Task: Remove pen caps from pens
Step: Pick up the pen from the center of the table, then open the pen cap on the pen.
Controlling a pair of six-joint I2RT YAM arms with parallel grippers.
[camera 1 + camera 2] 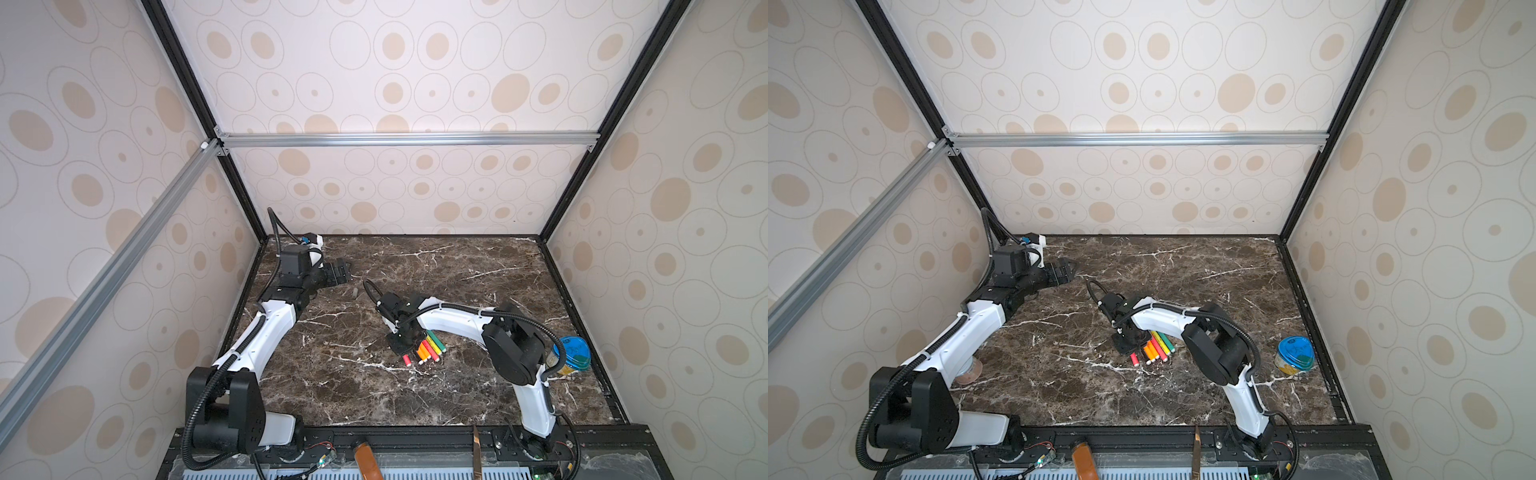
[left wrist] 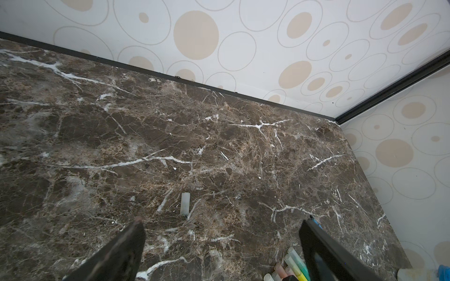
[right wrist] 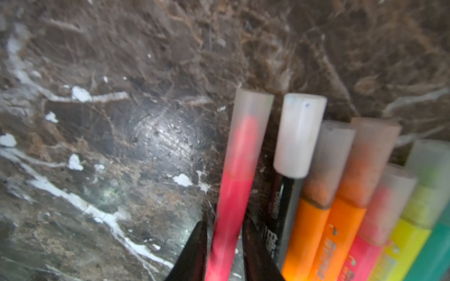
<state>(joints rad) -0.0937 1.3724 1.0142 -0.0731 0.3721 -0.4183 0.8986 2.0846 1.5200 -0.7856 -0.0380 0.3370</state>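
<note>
Several capped pens [image 1: 430, 349] lie side by side on the marble table, near its middle in both top views. My right gripper [image 3: 222, 221] is down at their left end, closing on the barrel of a red pen [image 3: 231, 206] whose frosted cap [image 3: 250, 121] is still on. Beside it lie a black pen [image 3: 285, 206] with a whitish cap [image 3: 299, 136], two orange pens [image 3: 323, 233], then pink, yellow and green barrels. One loose cap [image 1: 355, 292] lies alone further back. My left gripper [image 2: 221, 226] hovers open near the back left, empty, with that cap [image 2: 185, 203] ahead of it.
A blue-lidded can [image 1: 571, 355] stands by the right wall. A tape roll [image 1: 969, 372] sits under my left arm. A brown handle [image 1: 368, 461] pokes over the front rail. A blue tip [image 2: 316, 221] peeks out beside a left finger.
</note>
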